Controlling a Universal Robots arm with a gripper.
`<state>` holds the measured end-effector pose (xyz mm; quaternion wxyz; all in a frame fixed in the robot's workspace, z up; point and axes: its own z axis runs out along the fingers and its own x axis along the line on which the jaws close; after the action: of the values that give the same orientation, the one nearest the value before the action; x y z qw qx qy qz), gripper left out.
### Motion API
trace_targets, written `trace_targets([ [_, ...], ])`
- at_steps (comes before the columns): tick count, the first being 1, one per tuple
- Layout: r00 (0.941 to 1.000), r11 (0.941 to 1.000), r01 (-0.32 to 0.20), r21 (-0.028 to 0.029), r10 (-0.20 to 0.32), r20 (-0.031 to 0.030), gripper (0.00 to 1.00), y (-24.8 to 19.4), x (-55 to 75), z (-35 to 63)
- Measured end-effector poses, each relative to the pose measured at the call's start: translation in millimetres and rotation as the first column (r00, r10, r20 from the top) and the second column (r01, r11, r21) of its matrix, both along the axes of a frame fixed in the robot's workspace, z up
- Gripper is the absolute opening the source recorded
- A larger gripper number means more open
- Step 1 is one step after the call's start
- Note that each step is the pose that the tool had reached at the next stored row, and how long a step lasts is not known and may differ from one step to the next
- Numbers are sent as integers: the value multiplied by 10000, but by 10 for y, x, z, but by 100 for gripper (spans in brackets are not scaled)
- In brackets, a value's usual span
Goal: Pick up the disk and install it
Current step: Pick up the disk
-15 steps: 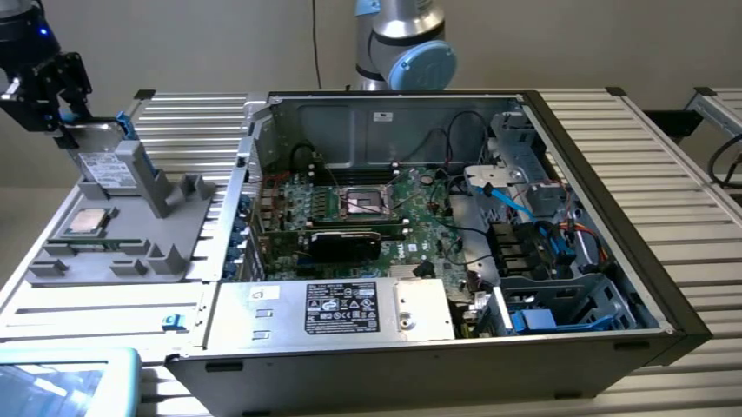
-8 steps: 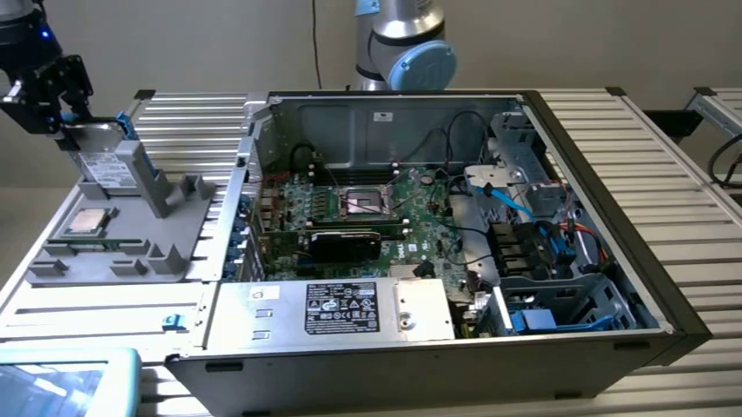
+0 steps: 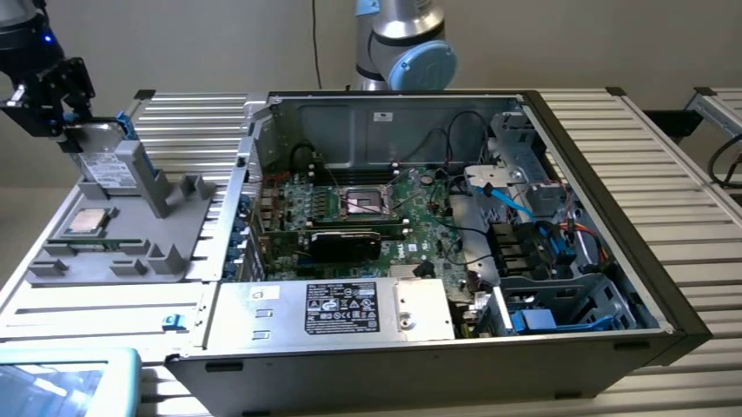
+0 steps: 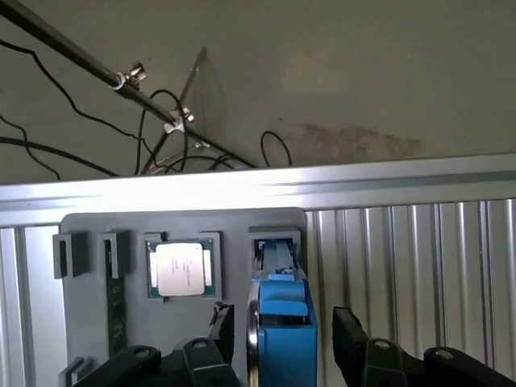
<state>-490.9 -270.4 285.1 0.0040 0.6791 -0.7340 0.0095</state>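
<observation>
The disk (image 3: 113,165) stands upright on its edge in a slot of the grey holder (image 3: 128,252), on the exterior view's left. It is silver-grey with a white label and a blue rail along its side. My gripper (image 3: 76,122) hangs right at the disk's top end. In the wrist view I see the disk (image 4: 282,322) edge-on with its blue rail between my two black fingers (image 4: 348,330). One finger is close against it and the other stands a small gap away. The gripper (image 4: 282,326) is open around the disk.
A square CPU chip (image 3: 87,221) lies on the same grey holder, and a green memory stick (image 4: 117,302) sits in a slot beside it. The open computer case (image 3: 672,295) takes up the middle, with a motherboard (image 3: 383,217), a labelled grey box (image 3: 347,308) and a drive bay (image 3: 557,308).
</observation>
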Motion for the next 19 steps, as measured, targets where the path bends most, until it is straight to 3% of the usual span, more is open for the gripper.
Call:
trace_targets([
  [15,10000,10000,1,1,-1,-1,58,-2,-1,-100],
  [19,10000,10000,1,1,-1,1,39,-2,0,-103],
])
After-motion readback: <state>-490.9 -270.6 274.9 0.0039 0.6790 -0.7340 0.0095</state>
